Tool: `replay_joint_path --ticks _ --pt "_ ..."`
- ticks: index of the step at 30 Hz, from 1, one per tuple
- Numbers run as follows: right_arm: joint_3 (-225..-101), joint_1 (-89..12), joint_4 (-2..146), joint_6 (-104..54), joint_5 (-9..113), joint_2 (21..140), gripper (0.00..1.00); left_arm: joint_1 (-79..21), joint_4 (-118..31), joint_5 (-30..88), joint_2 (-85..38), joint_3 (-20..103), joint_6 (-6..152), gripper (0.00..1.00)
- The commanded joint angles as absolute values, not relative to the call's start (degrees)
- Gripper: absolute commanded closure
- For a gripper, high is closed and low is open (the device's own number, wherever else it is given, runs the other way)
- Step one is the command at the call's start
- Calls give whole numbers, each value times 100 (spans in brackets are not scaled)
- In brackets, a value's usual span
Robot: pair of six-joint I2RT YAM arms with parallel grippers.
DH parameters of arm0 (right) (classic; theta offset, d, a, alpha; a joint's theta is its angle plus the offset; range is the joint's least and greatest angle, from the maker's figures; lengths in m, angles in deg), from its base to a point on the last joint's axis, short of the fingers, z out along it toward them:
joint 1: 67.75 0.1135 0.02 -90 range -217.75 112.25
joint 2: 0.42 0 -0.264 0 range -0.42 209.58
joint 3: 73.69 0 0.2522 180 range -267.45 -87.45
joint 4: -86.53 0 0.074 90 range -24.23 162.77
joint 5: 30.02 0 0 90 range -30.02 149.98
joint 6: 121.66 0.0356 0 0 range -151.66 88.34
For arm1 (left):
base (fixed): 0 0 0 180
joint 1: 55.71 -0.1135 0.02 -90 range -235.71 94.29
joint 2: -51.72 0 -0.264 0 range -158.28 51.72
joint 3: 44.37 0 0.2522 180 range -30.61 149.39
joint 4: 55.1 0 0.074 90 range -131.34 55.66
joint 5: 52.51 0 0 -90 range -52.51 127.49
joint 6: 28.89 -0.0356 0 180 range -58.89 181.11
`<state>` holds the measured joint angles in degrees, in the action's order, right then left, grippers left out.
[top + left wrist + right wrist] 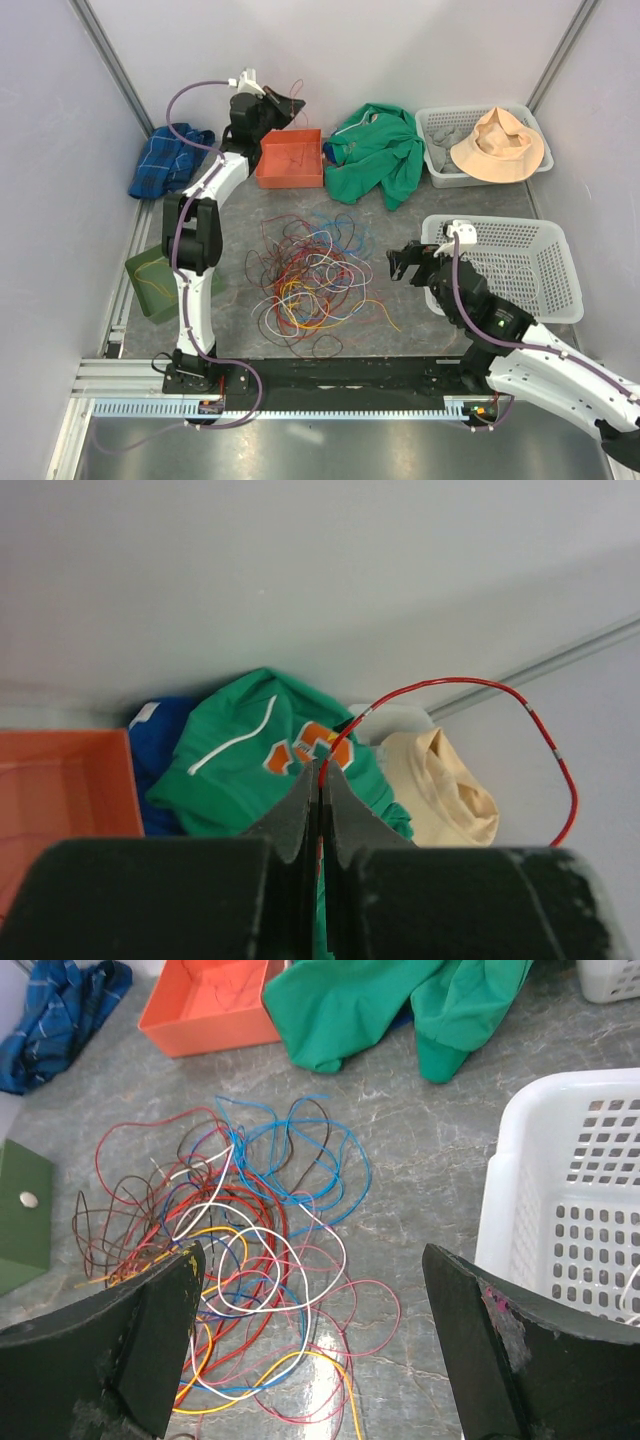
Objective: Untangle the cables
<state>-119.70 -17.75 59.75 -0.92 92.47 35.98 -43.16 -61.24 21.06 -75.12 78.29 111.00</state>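
The cables [305, 280] lie in a loose tangle of red, blue, white, yellow, pink and brown wires in the middle of the table, and they also show in the right wrist view [240, 1230]. My left gripper [284, 108] is raised at the back over the orange box [290, 165]. It is shut [322, 772] on one thin red cable [450, 682], which curls out from the jaws in a loop. My right gripper [401, 265] is wide open [310, 1260] just right of the tangle, with nothing between its fingers.
A green garment [385, 150] lies right of the orange box, and a blue cloth [165, 160] at the back left. A white basket [520, 265] stands behind the right arm; another [437, 120] at the back right holds a tan hat [497, 145]. A dark green box [150, 275] sits beside the left arm.
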Motion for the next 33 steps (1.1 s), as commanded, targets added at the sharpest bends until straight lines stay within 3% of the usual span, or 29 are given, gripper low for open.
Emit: replay_joint_path --ticks 1,12,33 --pt "-11953 -1774 5757 51 9416 3324 2 -4525 -6542 2439 -7335 7530 11218 98" --pt "-11944 -1774 5677 156 9425 3376 2 -4675 -5603 4055 -7036 7485 10014 98" --pt "-11804 -1774 5827 121 9469 3561 2 -4043 -5048 5585 -7764 8170 7204 98"
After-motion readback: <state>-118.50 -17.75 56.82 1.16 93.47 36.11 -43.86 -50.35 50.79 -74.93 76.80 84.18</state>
